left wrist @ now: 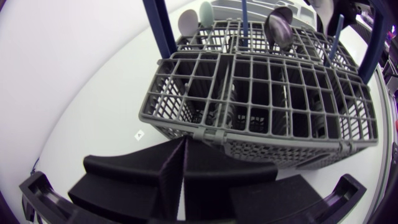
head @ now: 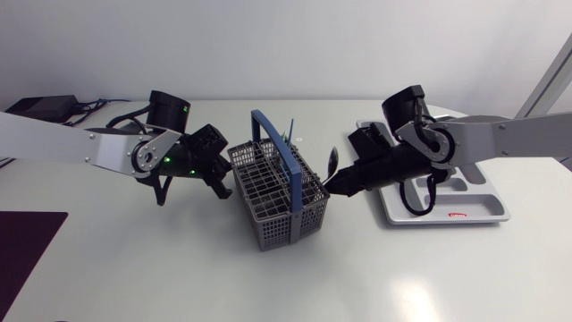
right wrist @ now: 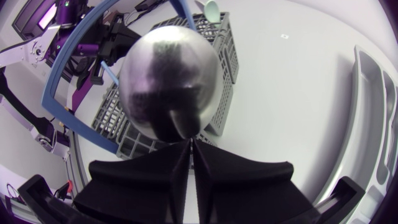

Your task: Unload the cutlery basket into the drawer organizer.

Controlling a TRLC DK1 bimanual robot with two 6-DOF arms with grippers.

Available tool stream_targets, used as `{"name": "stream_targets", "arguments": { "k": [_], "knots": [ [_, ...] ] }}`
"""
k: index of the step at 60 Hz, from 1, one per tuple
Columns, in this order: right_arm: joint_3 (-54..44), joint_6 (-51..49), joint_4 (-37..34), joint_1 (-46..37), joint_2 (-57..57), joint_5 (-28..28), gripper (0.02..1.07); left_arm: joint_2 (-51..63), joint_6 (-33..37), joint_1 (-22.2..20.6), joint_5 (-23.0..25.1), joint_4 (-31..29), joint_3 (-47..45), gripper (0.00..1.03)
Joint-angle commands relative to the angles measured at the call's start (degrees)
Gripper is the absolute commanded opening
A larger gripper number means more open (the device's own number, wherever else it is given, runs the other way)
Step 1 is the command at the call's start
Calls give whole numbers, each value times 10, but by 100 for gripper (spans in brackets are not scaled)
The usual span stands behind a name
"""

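- The cutlery basket (head: 268,228), grey mesh with a blue handle (head: 277,152), stood near the middle of the white table (head: 179,268).
- The left gripper (head: 220,186) sat at the basket's 9 o'clock, just beside its wall; whether it touched I could not tell.
- From that arm's own camera, the left gripper (left wrist: 183,144) had its two fingers pressed together with nothing between them, and the basket (left wrist: 261,106) lay dead ahead at its 12 o'clock.
- Cutlery stood upright in the far compartments: a metal spoon (left wrist: 278,28), a pale spoon (left wrist: 186,22) and a blue-handled piece (left wrist: 244,18).
- The right gripper (head: 332,185) was at the basket's 3 o'clock, close to the rim, with a spoon (head: 332,161) sticking up from its tips.
- In the right wrist camera, the right gripper (right wrist: 191,146) was clamped on the neck of that spoon (right wrist: 168,74), whose bowl stood at the gripper's 12 o'clock and hid part of the basket (right wrist: 221,43) beyond it.
- The drawer organizer (head: 465,210), a pale grey tray, lay farther out at the basket's 3 o'clock, partly under the right arm; its rim (right wrist: 373,112) showed beside the right gripper.
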Motion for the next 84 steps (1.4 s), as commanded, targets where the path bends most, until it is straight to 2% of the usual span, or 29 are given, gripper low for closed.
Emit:
{"name": "stream_targets", "arguments": {
  "k": [1,17,32,41,52,56,63,69,71,84],
  "knots": [
    [-27,2,-10,16,-27,-8,12,23,-17,-15,13,7,36,17],
    [-64,-7,-17,5,-126,43,12,20,-24,-11,12,-15,55,18],
    [-81,-36,-77,5,-281,77,14,-83,-14,11,23,-48,-8,18],
    [-73,-41,-79,10,-313,91,14,-149,-9,3,24,-82,-32,18],
    [-53,-44,-57,13,-292,100,14,-198,-9,-19,23,-120,-44,18],
    [-43,-43,-42,13,-275,103,18,-206,-10,-27,23,-126,-48,18],
    [-25,-41,-16,13,-234,107,27,-211,-11,-33,22,-134,-50,18],
    [-2,-33,-1,23,-196,123,42,-217,-11,-33,22,-138,-53,18],
    [5,-32,4,30,-184,132,44,-219,-11,-34,22,-138,-55,18],
    [67,-16,34,64,-97,168,44,-236,-8,-33,22,-136,-75,18]
  ]
}}
